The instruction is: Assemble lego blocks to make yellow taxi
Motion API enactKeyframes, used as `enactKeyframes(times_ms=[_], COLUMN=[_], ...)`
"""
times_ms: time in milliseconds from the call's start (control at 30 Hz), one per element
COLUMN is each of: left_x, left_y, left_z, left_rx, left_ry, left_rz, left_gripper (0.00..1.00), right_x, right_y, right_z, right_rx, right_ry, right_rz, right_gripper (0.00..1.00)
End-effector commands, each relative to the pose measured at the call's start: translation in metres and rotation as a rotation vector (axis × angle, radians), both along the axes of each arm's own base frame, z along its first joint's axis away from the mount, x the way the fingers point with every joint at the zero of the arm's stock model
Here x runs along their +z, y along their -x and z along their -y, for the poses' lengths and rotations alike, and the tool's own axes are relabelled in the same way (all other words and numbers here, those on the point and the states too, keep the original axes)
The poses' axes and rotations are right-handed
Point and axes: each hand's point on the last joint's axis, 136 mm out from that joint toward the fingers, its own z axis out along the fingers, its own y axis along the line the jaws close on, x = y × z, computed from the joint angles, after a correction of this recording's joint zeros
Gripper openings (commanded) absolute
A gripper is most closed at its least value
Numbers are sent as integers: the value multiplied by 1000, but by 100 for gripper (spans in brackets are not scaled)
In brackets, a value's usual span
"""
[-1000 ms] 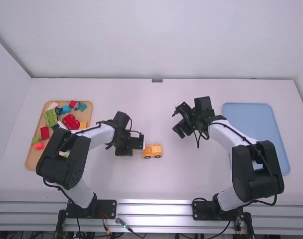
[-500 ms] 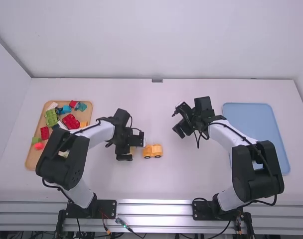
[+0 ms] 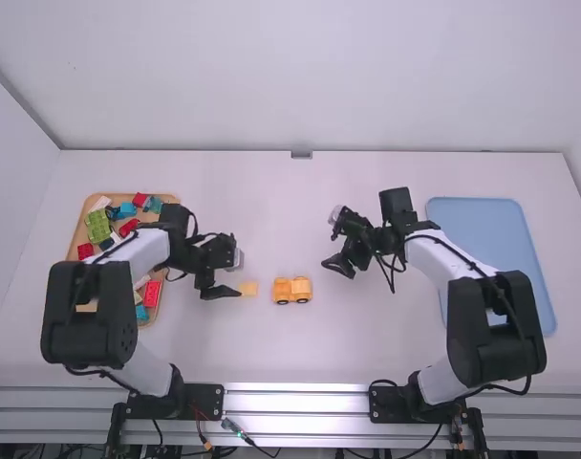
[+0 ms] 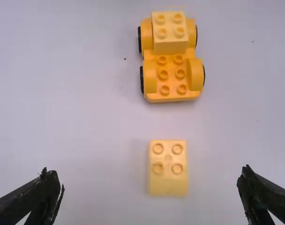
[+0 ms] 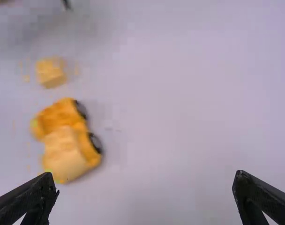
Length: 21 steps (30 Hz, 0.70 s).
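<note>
Our left gripper (image 3: pixel 238 275), fingers spread, faces a yellow block (image 4: pixel 168 180), wheeled base (image 4: pixel 172 68) beyond; our right gripper (image 3: pixel 330 241) gapes, blue tray (image 3: pixel 482 215) behind.

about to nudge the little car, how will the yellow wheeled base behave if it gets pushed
The yellow wheeled base would probably roll along its length, since black-rimmed wheels line both sides. It looks stiff, being moulded blocks. Tipping seems unlikely: it sits low and wide, though the block on one end may weight that end slightly.
</note>
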Motion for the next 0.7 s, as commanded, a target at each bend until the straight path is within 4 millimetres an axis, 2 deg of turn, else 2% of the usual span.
enactKeyframes(times_ms=[0, 267, 500, 667], left_x=[9, -18, -25, -27], left_y=[9, 19, 20, 19], left_z=[11, 17, 17, 19], left_rx=[-25, 75, 88, 76], left_ry=[149, 181, 184, 183], left_rz=[57, 15, 46, 60], left_gripper=[99, 99, 99, 99], right_x=[37, -1, -17, -37], right_y=[18, 44, 73, 79], right_z=[-19, -38, -55, -55], right_rx=[209, 268, 352, 349], right_ry=[-187, -156, -169, -73], right_rz=[150, 199, 231, 220], right_gripper=[99, 99, 99, 99])
